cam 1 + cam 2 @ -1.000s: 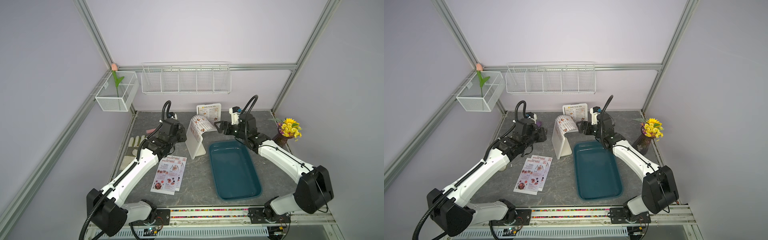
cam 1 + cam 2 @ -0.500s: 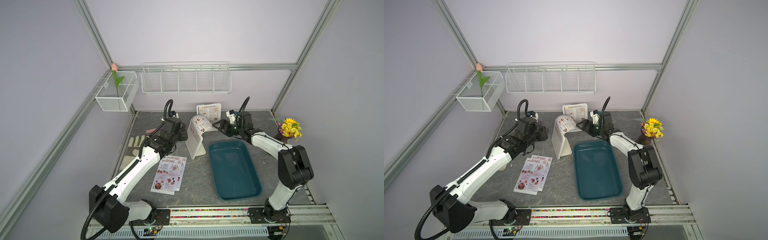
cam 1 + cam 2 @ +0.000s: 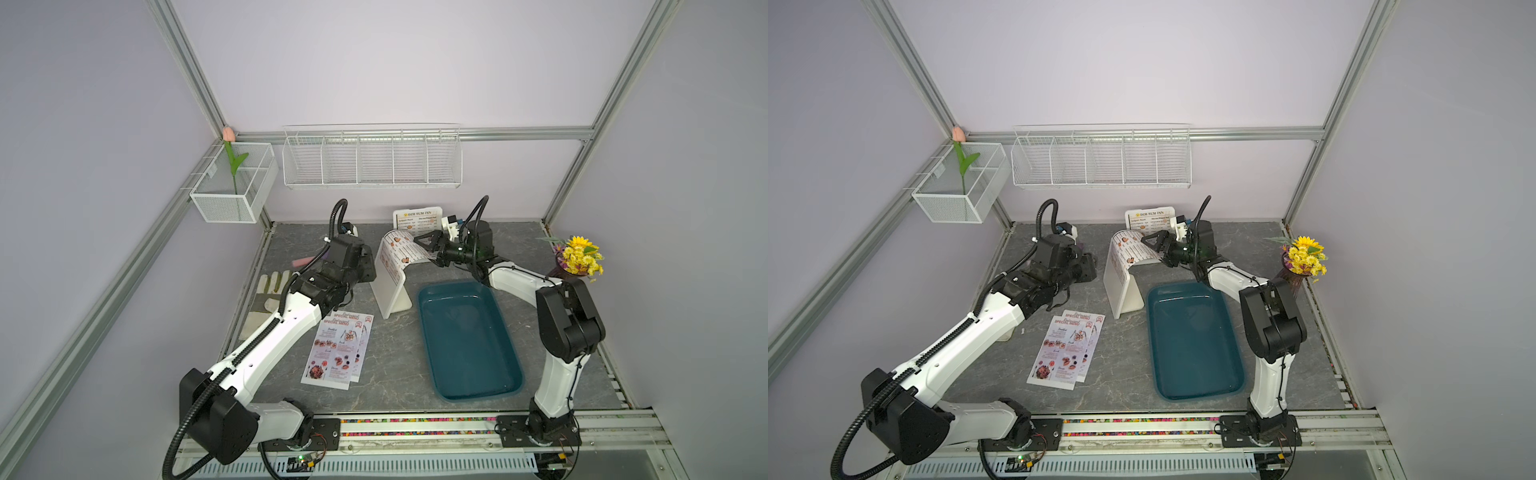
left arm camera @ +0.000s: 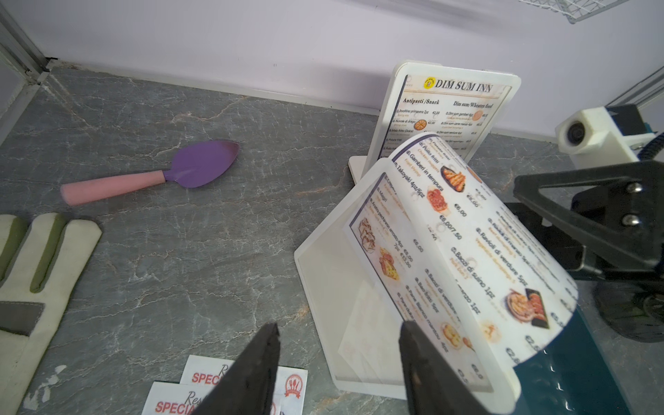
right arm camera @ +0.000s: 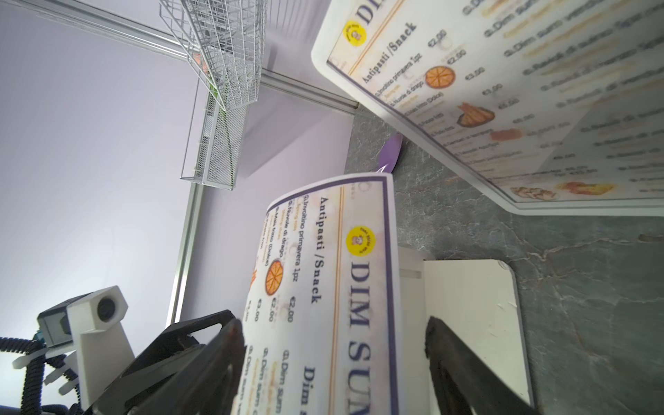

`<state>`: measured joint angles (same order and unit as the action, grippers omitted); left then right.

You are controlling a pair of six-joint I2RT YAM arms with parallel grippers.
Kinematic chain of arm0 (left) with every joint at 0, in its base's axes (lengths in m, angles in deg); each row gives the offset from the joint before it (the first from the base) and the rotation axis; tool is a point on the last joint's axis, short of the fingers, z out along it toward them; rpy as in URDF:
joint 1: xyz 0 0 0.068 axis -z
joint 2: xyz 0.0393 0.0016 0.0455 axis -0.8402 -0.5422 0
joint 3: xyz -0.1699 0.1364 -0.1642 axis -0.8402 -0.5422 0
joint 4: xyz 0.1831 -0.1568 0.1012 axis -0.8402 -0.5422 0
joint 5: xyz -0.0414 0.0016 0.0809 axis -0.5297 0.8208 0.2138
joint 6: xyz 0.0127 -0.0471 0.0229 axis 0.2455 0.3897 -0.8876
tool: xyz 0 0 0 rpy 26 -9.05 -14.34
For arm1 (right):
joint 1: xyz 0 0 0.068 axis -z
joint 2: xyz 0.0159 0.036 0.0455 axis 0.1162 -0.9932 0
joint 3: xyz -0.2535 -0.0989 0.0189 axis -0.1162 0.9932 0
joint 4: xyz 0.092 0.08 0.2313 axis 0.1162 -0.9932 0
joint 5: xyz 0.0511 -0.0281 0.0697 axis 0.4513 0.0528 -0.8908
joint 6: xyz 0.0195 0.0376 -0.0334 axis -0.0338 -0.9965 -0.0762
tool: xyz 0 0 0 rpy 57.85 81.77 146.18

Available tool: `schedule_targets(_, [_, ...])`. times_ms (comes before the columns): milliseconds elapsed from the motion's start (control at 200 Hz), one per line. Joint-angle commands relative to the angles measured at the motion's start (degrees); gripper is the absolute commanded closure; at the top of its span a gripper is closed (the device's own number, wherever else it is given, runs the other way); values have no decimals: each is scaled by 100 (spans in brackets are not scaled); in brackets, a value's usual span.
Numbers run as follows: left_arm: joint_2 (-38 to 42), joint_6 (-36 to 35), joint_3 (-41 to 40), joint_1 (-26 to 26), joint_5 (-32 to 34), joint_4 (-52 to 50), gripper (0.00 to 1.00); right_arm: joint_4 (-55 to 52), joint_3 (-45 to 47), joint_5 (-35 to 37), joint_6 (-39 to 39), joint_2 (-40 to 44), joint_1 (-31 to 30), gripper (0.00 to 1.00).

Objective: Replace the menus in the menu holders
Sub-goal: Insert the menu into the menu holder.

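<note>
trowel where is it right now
In the left wrist view the trowel lies flat on the table, at its left rear, between the glove and the back wall, touching neither.

Grey tabletop (image 3: 395, 365) carries two menu holders (image 3: 392, 291) (image 3: 417, 220), red-headed menus (image 3: 336, 353), tray (image 3: 469, 340), glove (image 3: 270, 291), trowel (image 4: 194, 165), vase (image 3: 579, 255).

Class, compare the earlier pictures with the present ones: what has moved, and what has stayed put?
The right arm folded its elbow up and inward; the right claw crept further over the curled white DIM SUM INN menu sheet, jaws open, gripping nothing. The left claw, white tent-shaped holders, flat SPECIAL MENU sheets and teal rectangular tray stayed.
</note>
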<state>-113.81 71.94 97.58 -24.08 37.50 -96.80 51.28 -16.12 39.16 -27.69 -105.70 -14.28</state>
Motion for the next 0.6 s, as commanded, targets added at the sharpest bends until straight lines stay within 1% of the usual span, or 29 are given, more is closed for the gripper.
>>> schedule_targets(0, [-15,-41,174,30,128,-59,44,433,-89,-136,-304,-15,-32,20])
schedule_targets(210, [-14,-26,156,23,129,-41,44,496,-9,-12,-249,197,-19,23])
schedule_targets(390, [19,-32,150,26,134,-49,44,541,-9,19,-168,356,-24,28])
schedule_targets(595, [55,-33,158,26,142,-58,44,281,9,117,80,627,-18,31])
